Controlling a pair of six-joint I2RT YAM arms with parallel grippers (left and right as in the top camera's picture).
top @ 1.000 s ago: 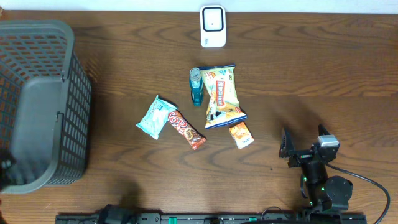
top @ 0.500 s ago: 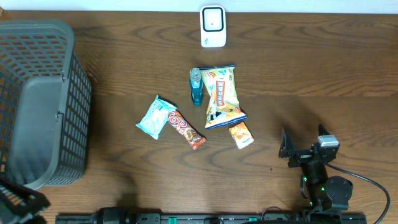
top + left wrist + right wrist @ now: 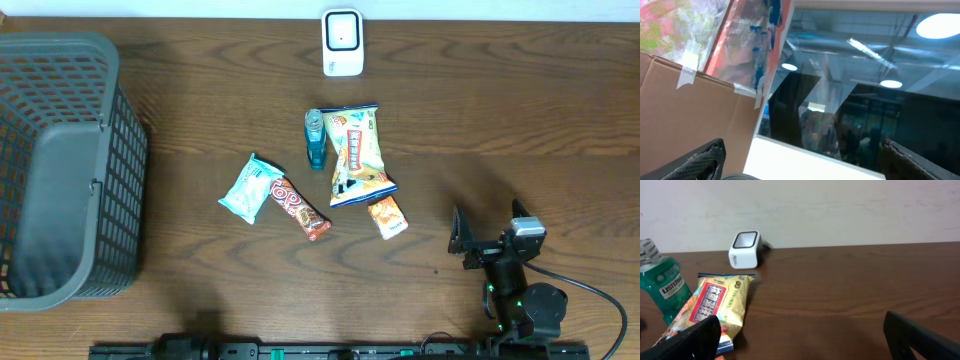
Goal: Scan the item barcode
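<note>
The items lie in a cluster mid-table: a yellow snack bag (image 3: pixel 356 155) (image 3: pixel 715 307), a teal mouthwash bottle (image 3: pixel 315 140) (image 3: pixel 662 287), a red bar (image 3: pixel 301 208), a light-blue packet (image 3: pixel 251 188) and a small orange packet (image 3: pixel 387 216). The white scanner (image 3: pixel 342 42) (image 3: pixel 745 248) stands at the table's far edge. My right gripper (image 3: pixel 488 228) (image 3: pixel 802 342) is open and holds nothing, low over bare wood to the right of the orange packet. My left gripper (image 3: pixel 802 165) is open too, tilted up at the room, and is outside the overhead view.
A grey mesh basket (image 3: pixel 125 200) takes up the table's left end. The left wrist view shows a cardboard box (image 3: pixel 685 115), a dark window (image 3: pixel 855 105) and ceiling lights. A white wall backs the table behind the scanner.
My left arm, seen dark at the overhead view's lower left corner, slid down and out of that view. The right arm and the items have not moved.
</note>
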